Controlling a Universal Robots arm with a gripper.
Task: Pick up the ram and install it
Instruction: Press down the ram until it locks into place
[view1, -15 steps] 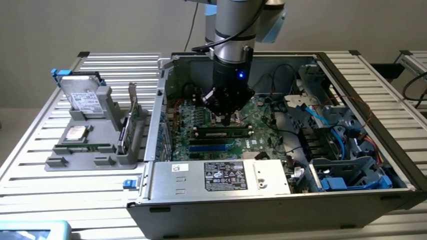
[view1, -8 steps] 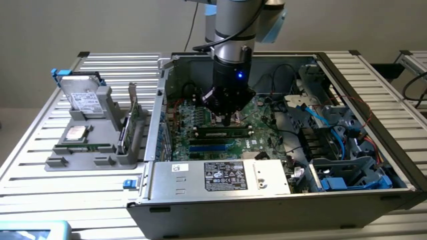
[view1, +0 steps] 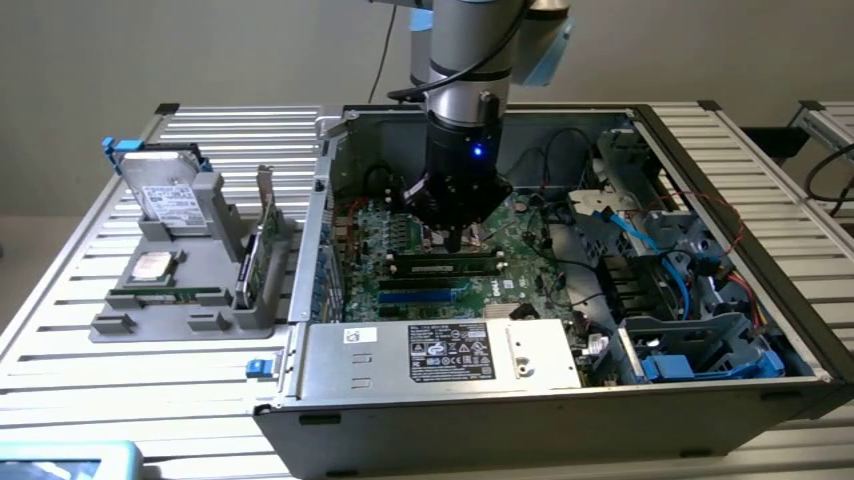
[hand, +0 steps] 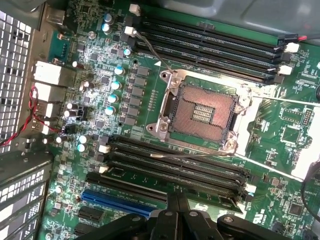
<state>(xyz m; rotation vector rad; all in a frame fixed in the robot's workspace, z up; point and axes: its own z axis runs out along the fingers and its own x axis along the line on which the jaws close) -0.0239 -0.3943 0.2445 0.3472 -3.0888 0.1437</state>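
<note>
The ram (view1: 447, 267), a narrow green stick with black chips, stands edge-up in a memory slot on the motherboard (view1: 400, 235) inside the open computer case. My gripper (view1: 455, 243) hangs straight down over the middle of the stick, fingers shut with nothing between them. Whether the tips touch the ram's top edge I cannot tell. In the wrist view the shut gripper (hand: 177, 202) sits at the bottom edge, its tips at the near side of the lower black memory slots (hand: 175, 165), away from the empty processor socket (hand: 202, 112). The fingers hide only a small part of the ram there.
A grey holder (view1: 160, 310) on the exterior view's left carries a hard drive (view1: 171, 195), a silver processor chip (view1: 151, 265) and an upright green expansion card (view1: 267, 235). The power supply (view1: 441, 352) closes the case's near side. Cables and drive cages (view1: 667, 300) crowd its right.
</note>
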